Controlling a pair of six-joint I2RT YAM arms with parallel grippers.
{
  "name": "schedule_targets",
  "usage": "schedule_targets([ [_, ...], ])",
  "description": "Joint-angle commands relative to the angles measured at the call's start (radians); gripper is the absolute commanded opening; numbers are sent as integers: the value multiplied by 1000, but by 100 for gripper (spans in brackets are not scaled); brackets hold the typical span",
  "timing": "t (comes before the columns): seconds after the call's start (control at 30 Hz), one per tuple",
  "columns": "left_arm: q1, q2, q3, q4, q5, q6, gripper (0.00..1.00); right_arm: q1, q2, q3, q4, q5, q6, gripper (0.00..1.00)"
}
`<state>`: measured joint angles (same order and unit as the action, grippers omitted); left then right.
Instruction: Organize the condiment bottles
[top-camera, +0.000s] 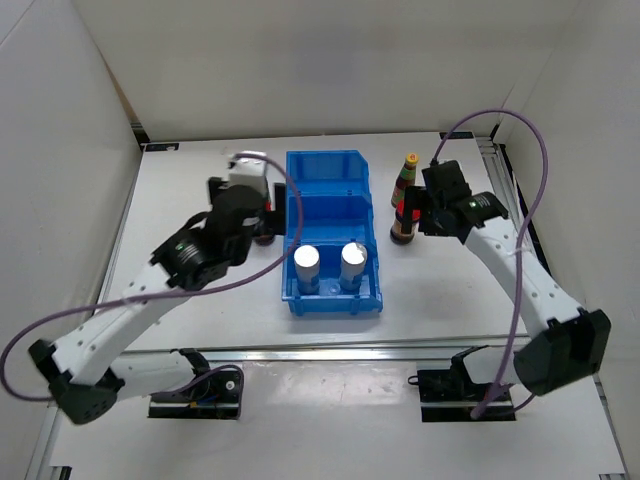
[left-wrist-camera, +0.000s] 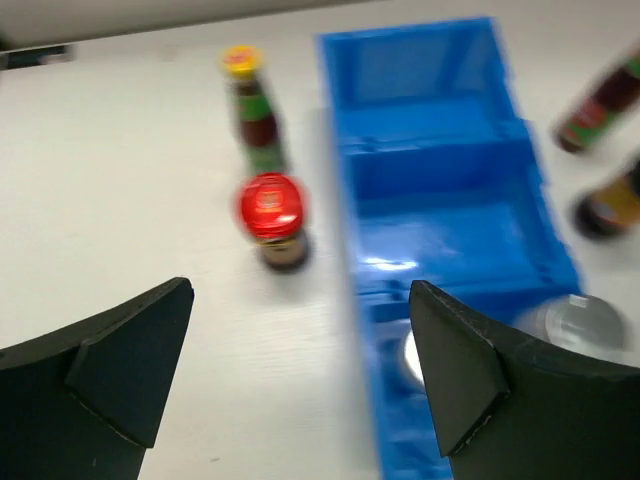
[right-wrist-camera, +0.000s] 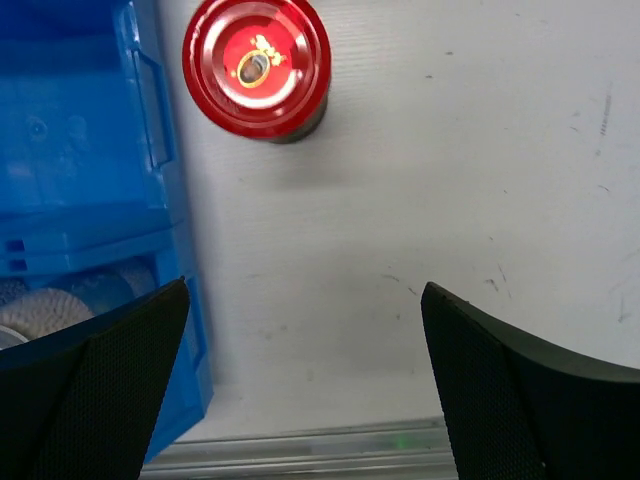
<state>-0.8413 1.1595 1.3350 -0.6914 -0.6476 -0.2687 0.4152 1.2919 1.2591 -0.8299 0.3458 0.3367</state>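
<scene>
Two white silver-topped cylinders (top-camera: 307, 262) (top-camera: 354, 258) stand in the near compartment of the blue bin (top-camera: 330, 175). Left of the bin, the left wrist view shows a slim yellow-capped bottle (left-wrist-camera: 250, 105) and a red-lidded jar (left-wrist-camera: 272, 215). My left gripper (top-camera: 262, 210) is open and empty above them, its midpoint (left-wrist-camera: 300, 370) at the bin's left wall. Right of the bin stand the second slim bottle (top-camera: 408, 172) and second red-lidded jar (top-camera: 403, 228) (right-wrist-camera: 257, 65). My right gripper (top-camera: 418, 212) (right-wrist-camera: 305, 370) is open and empty, just nearer than that jar.
The bin's middle and far compartments (left-wrist-camera: 430, 130) hold nothing. An aluminium rail (right-wrist-camera: 300, 450) runs along the near table edge, and another along the right side (top-camera: 510, 190). White walls enclose the table at left, back and right.
</scene>
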Motion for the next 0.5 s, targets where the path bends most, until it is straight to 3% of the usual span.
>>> schedule_targets([
  [0.0,34,-113,-141,-33,-175,51,100,-52,92,71,89,-134,-68,100],
  [0.27,56,-435,-427,-33,-311,-20,100,-85,236,149,172,-222,-77,100],
  [0.47,56,-445,-488,-11,-348,-9,100,-104,340,172,181,-234,-77,100],
])
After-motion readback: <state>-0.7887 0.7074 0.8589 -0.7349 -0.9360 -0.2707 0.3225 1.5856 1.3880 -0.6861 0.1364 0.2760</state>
